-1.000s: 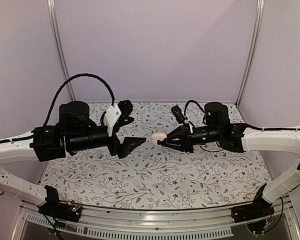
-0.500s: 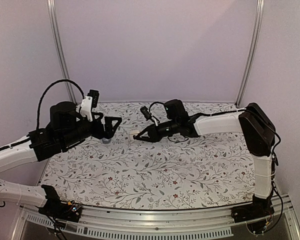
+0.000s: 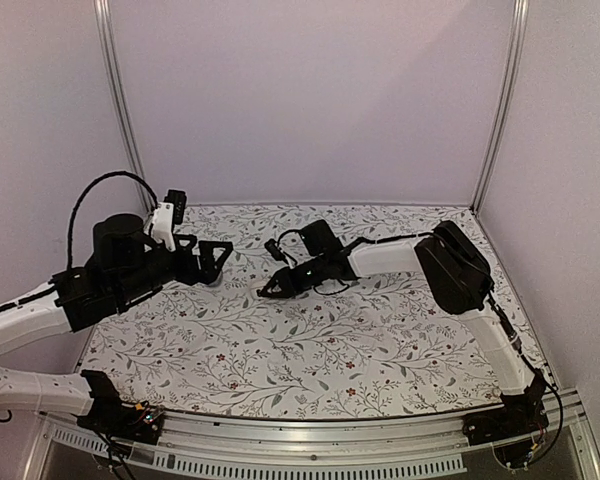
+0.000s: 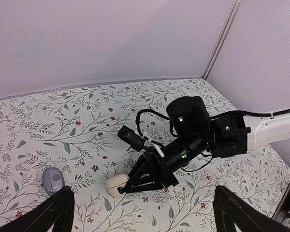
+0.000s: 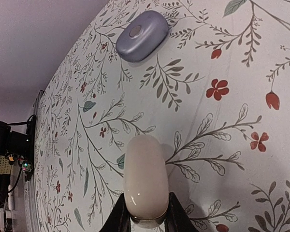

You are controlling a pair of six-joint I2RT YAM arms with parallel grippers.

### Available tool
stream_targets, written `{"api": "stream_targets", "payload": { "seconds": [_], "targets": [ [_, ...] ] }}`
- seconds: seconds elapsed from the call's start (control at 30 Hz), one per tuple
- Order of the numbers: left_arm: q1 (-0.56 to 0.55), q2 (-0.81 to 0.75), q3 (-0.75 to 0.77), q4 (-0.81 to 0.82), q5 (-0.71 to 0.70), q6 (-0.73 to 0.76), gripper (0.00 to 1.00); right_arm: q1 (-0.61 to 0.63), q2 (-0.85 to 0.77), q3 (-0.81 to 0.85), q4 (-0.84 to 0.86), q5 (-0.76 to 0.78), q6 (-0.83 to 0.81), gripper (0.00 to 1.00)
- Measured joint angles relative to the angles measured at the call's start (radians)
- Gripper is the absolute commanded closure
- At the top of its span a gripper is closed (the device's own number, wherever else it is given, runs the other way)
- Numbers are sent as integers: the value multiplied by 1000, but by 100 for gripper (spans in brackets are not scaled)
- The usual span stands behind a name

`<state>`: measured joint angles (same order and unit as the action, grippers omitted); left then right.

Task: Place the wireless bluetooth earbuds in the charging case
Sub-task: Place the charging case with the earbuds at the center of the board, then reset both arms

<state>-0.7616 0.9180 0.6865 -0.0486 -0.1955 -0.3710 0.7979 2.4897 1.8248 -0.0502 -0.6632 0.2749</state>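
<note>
My right gripper (image 5: 146, 202) is shut on a closed cream charging case (image 5: 145, 176), gripping one end of it low at the flowered table cover. The case also shows in the left wrist view (image 4: 116, 183), with the right gripper (image 4: 125, 187) around it, and the right gripper sits left of centre in the top view (image 3: 267, 290). A small lavender-grey oval piece (image 5: 141, 35) lies on the cover beyond the case; it also shows in the left wrist view (image 4: 53, 180). My left gripper (image 3: 218, 258) hangs open and empty above the far left of the table, with the case lower down, to the right of its fingers (image 4: 52, 213).
The flowered cloth (image 3: 380, 340) covers the table, with pale walls and metal posts (image 3: 500, 100) on three sides. The right arm (image 3: 450, 265) stretches across the middle, and a cable loops over the left arm (image 3: 90, 200).
The right gripper has carried the case from mid-air at the centre down and to the left, to the table surface. The left arm has pulled back to the left and farther away.
</note>
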Motion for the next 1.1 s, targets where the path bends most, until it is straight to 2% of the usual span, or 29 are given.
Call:
{"api": "stream_targets", "payload": {
  "seconds": [0.07, 0.23, 0.43, 0.57, 0.73, 1.1],
  "targets": [
    [6, -9, 0, -1, 0, 0, 0, -1, 14, 24, -5, 1, 0, 83],
    [32, -30, -4, -2, 4, 0, 0, -6, 25, 55, -27, 37, 6, 55],
    [77, -22, -3, -40, 26, -18, 0, -21, 23, 66, -30, 52, -2, 3],
    [119, 6, 17, -77, 85, -26, 0, -40, -24, 20, -37, 63, -16, 1],
    [168, 74, 87, -122, 175, -25, 0, -89, -159, -157, -49, 88, -32, 1],
    [188, 334, 306, -214, 177, -27, 0, -278, -707, -551, -29, 135, -75, 1]
  ]
}}
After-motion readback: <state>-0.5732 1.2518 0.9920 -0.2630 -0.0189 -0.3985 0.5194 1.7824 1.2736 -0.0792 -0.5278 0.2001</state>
